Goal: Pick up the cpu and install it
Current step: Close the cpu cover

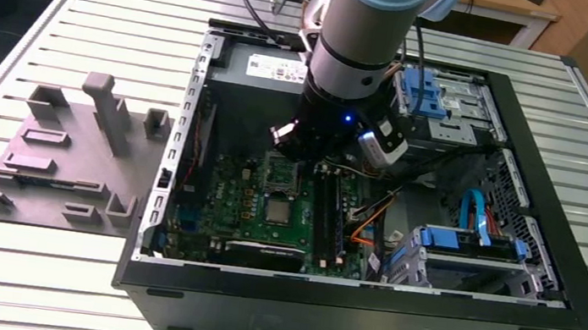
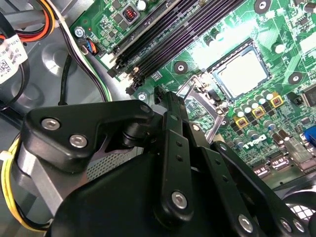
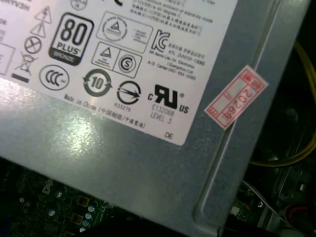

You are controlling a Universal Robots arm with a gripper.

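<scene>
We see the black computer case [image 1: 552,280] lying on its side, open, on a slatted metal table [image 1: 29,275]. A grey fixture block [image 1: 56,159] stands beside the case toward the table edge at the exterior view's left. The arm reaches down into the case, and its gripper [image 1: 297,159] hangs low over the green motherboard [image 1: 224,198], between the grey power supply [image 1: 273,67] at the case's far wall and the processor socket. The cpu [image 1: 278,212] lies flat in that socket near the middle of the board, a pale silvery square inside a darker frame. In the second wrist view the cpu [image 2: 240,74] lies just past the gripper [image 2: 170,98], whose black links cover the near part of the board. The gripper is pressed together, but we cannot tell from either view whether it touches anything. Between the gripper and the cpu a shiny hinged socket frame [image 2: 219,116] stands tilted up off the board. Long dark memory slots [image 2: 163,34] run alongside the socket. In the first wrist view we look onto the power supply [image 3: 123,163] with its white label, and a yellow cable [image 3: 291,153] loops past its edge. Blue drive brackets [image 1: 466,243] sit near the case wall at the exterior view's right.
</scene>
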